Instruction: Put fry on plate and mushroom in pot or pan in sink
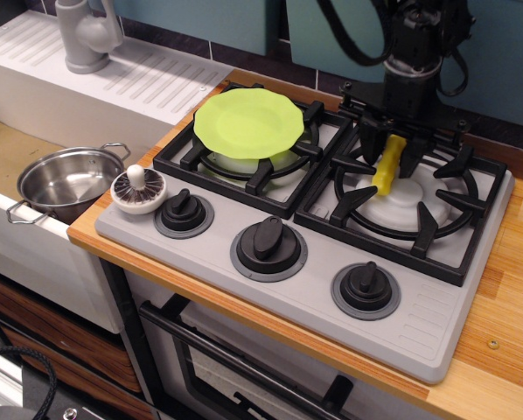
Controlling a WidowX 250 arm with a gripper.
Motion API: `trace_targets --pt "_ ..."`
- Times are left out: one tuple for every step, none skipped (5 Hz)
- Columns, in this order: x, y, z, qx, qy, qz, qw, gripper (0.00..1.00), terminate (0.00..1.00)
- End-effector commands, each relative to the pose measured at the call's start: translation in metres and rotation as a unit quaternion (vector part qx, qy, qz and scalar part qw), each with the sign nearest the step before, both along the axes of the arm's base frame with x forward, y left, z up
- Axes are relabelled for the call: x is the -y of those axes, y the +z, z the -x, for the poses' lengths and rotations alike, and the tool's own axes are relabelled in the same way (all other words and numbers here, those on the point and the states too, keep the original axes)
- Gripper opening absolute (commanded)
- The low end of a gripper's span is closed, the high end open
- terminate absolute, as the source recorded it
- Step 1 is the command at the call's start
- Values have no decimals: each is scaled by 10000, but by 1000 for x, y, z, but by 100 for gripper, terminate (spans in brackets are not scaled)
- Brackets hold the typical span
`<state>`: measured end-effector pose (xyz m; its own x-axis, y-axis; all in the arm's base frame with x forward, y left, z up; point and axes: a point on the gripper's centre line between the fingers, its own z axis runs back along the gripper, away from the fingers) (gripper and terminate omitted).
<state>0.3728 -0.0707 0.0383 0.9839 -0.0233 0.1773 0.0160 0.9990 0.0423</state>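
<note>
Stovetop of grey plastic with two black grated burners fills most of our view, and to its left sits the deep white-walled sink with its beige bottom, holding the small shiny stainless-steel pot with looped wire handles. On the left burner rests the round lime-green scalloped plate, bare so far. Over the right burner our black arm comes straight down from above, its wrist vertical and our gripper lowered to grate level, the jaws clamped on either side of the small bright yellow toy fry. We read the fry as standing nearly upright with its long axis tilted slightly, its lower end near the white burner centre. From this grasp the plate lies to the left in our view and a little farther back, near, on the adjoining burner; we judge a lift, then a short sideways carry, is what comes next. Smallest, the white ribbed toy mushroom sits on the stovetop's left corner, just beside the pot.
</note>
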Motion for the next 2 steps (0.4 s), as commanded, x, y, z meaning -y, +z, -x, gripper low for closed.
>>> trace_targets --pt "10 36 -3 83 65 6 9999 0 0" --pt "12 45 0 -31 104 -11 9999 0 0"
